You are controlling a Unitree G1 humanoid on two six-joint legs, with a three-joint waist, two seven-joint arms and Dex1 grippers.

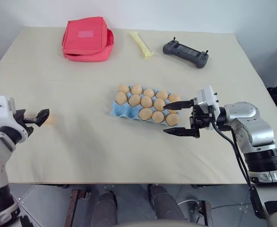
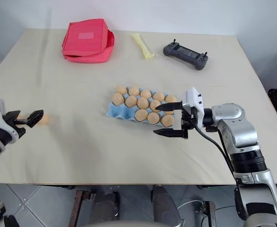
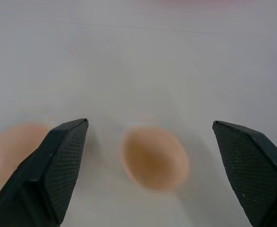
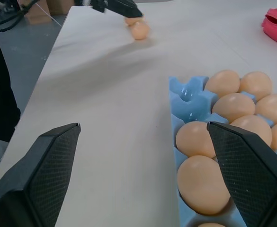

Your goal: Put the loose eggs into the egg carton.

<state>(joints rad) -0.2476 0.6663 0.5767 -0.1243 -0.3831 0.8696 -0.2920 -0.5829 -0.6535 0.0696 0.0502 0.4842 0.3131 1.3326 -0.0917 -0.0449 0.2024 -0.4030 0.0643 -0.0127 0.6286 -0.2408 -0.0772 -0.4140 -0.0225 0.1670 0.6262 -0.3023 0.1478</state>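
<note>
Black fingers of the left gripper [image 1: 40, 116] stand wide apart at the near left of the bench [image 1: 81, 156], reaching level out from a white wrist block. They hold nothing. In the left wrist view one loose egg [image 3: 154, 157] lies on the bench in the gap between the fingers, touching neither, and a second loose egg [image 3: 13, 150] lies just outside one finger, partly hidden behind it. From the head camera these eggs show as a faint tan-orange patch just beyond the fingertips.

At the near right, the silver right arm is bent at the elbow and its forearm reaches across toward the middle of the bench. The right gripper [image 1: 180, 118] points sideways toward the robot's left, its fingers spread wide, one above the other, and empty. It hovers at the right-hand end of the egg carton [image 1: 115, 110]; the upper finger lies over the end eggs, the lower one just in front of the carton's near edge. Whether either finger touches the carton I cannot tell.

Light blue and lidless, the carton sits near the middle of the bench, most cups filled with tan eggs. The right wrist view shows bare cups at its left end.

Along the far edge lie a red soft pouch [image 1: 87, 39], a pale yellow strip [image 1: 142, 44] and a dark handheld controller [image 1: 185, 52], well apart from the carton.
</note>
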